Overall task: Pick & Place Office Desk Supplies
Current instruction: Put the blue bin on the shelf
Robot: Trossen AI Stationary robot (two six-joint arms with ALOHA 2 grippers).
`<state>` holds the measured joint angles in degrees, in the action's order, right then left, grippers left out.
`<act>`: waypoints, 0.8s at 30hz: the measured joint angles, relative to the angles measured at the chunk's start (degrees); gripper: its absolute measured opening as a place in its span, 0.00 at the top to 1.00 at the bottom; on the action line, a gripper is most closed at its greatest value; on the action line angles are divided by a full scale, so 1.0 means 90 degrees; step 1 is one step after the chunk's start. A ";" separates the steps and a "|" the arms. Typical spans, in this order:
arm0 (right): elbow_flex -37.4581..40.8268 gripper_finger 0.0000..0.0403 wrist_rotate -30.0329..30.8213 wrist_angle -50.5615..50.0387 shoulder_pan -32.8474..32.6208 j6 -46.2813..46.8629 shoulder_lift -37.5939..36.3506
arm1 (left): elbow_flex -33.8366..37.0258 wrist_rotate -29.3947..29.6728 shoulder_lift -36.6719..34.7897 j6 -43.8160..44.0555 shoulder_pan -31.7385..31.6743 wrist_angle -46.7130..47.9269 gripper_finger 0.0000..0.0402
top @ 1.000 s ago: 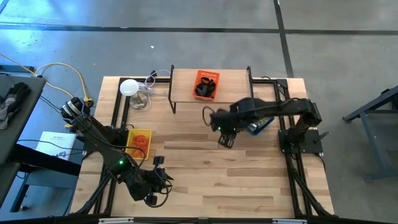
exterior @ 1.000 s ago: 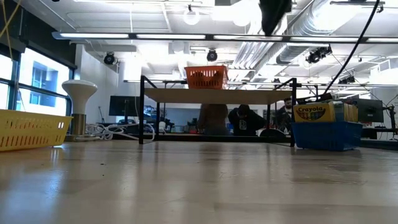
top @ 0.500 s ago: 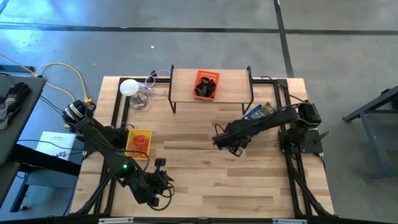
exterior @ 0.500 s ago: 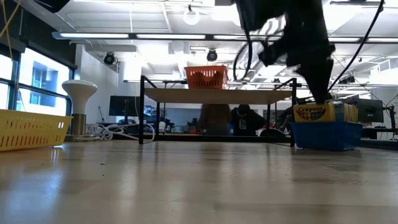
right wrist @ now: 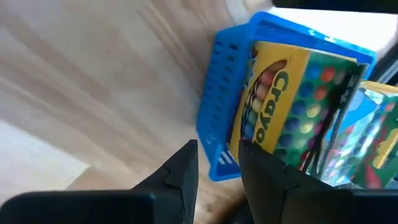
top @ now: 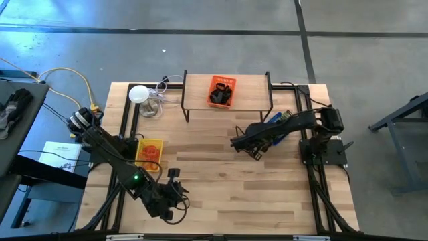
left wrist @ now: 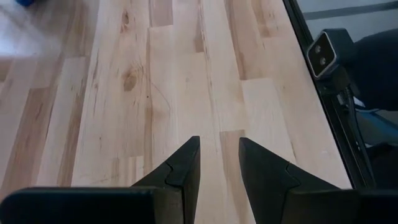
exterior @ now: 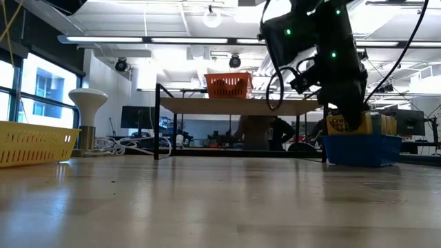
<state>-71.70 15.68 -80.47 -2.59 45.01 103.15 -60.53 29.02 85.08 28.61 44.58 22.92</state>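
Observation:
Red-orange looped pieces lie in the yellow tray. Black clip-like pieces fill the orange tray on the shelf. The blue tray holds a crayon box and green-and-silver packets. My right gripper hangs low above the table, just left of the blue tray, and points at it. It is part open and holds nothing. My left gripper waits near the table's near edge, part open over bare wood.
A black-framed shelf stands at the far edge, with a white lamp and cables left of it. Bare wood lies between the two arms. People show in the room behind.
My right gripper has come down from high above the table's middle and swung toward the blue tray, turning until it faces the tray. The arm has folded low over the table. The trays and their contents have stayed put.

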 joint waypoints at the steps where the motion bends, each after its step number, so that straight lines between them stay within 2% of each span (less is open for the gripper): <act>1: 0.0053 0.74 0.0036 -0.0002 0.0028 0.0012 0.0000 | 0.0000 -0.0002 0.0000 -0.0048 -0.0006 -0.0002 0.74; 8: 0.0478 0.74 0.0055 0.0133 0.0305 0.0036 -0.0001 | 0.0000 -0.0007 0.0000 -0.0086 -0.0094 -0.0002 0.74; 14: 0.0821 0.75 -0.0314 0.0858 0.0379 -0.0105 0.0011 | 0.0000 -0.0005 0.0000 -0.0086 -0.0178 0.0002 0.74; 24: 0.0879 0.76 -0.0467 0.0998 0.0390 -0.0344 0.0002 | 0.0000 -0.0005 0.0000 -0.0091 -0.0250 -0.0002 0.74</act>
<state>-63.79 11.47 -71.48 0.92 41.92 103.18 -60.53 28.97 85.08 27.79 42.33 22.90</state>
